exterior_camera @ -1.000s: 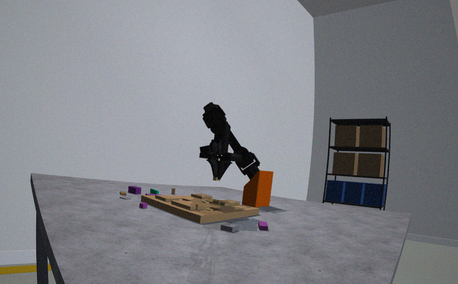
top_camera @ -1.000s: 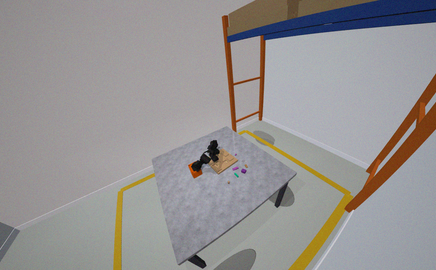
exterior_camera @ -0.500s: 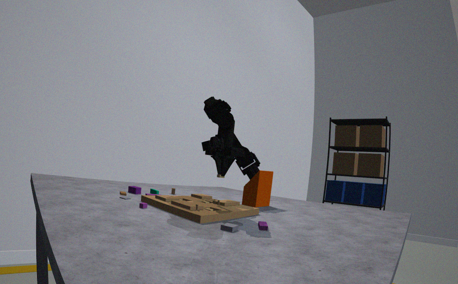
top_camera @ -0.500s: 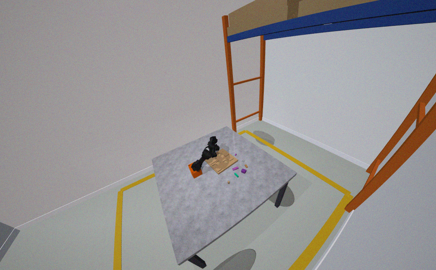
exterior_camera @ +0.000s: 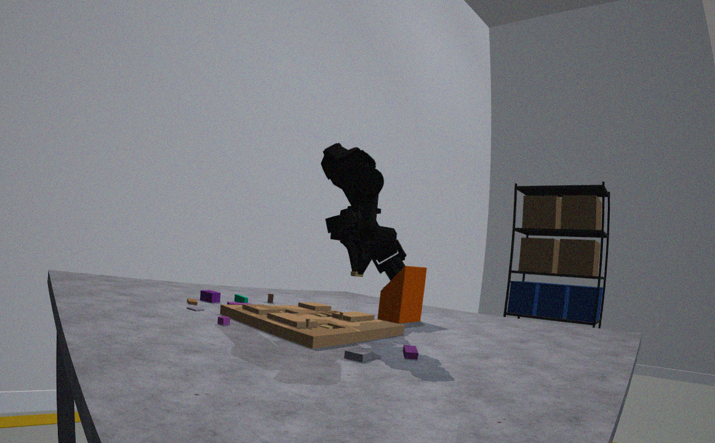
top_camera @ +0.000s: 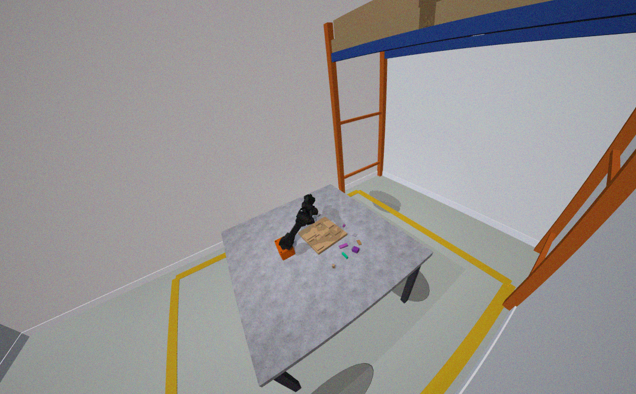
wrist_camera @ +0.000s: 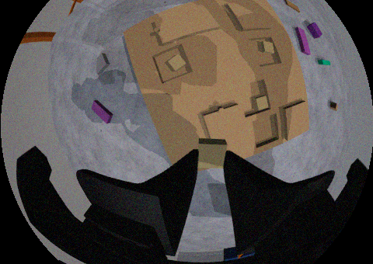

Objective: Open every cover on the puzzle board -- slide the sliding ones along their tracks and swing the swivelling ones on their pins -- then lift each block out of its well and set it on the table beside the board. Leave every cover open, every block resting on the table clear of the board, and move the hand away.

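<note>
The tan puzzle board (top_camera: 327, 244) (exterior_camera: 354, 336) (wrist_camera: 202, 97) lies flat on the table. My gripper (exterior_camera: 357, 271) (wrist_camera: 210, 155) is shut on a small tan block (wrist_camera: 212, 158) and holds it well above the board's edge region. Three pale tan blocks show in open wells: one block (wrist_camera: 176, 62) in a square well, one block (wrist_camera: 268, 47) at the upper right, one block (wrist_camera: 262, 102) lower down. A well (wrist_camera: 265, 130) nearby looks empty. Raised tan covers stand beside the wells; one cover (wrist_camera: 223, 124) lies just ahead of my fingers. The fingers hide part of the board's near edge.
Around the board lie a magenta block (exterior_camera: 410, 352) (wrist_camera: 102, 111), a grey block (exterior_camera: 357, 355), a purple block (top_camera: 355, 249) (wrist_camera: 314, 29), a magenta bar (top_camera: 343, 245) (wrist_camera: 302, 40), a green piece (top_camera: 344, 255) (wrist_camera: 324, 62) and small brown pieces. The orange arm base (top_camera: 285, 250) (exterior_camera: 407, 297) stands beside the board.
</note>
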`<act>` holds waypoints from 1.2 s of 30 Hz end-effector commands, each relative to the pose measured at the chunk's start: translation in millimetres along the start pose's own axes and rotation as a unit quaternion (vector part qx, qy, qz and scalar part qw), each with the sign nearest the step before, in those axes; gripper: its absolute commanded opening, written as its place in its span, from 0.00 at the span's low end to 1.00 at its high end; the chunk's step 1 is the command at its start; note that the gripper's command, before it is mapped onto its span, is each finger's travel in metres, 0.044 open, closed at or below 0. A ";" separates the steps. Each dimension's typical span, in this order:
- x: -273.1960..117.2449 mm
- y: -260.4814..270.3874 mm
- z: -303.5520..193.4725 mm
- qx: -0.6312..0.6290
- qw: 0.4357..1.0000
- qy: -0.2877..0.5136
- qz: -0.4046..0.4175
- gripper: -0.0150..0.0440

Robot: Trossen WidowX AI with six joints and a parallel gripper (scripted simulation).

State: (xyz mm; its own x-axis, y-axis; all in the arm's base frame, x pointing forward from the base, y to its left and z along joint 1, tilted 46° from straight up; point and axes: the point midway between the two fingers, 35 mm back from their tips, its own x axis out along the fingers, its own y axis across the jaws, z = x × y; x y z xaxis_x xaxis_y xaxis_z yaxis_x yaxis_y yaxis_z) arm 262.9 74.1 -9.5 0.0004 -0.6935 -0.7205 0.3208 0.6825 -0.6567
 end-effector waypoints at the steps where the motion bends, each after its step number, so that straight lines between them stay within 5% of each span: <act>1: 0.1 16.6 -3.0 0.001 1.000 0.003 0.000 0.39; 36: 15.0 140.9 -51.4 0.004 1.000 0.003 -0.003 0.39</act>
State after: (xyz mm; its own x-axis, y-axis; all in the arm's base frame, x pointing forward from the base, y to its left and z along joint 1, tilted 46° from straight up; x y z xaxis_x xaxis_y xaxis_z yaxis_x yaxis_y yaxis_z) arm 263.3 165.3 -111.7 0.0000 -0.6934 -0.7205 0.3252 0.6814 -0.6557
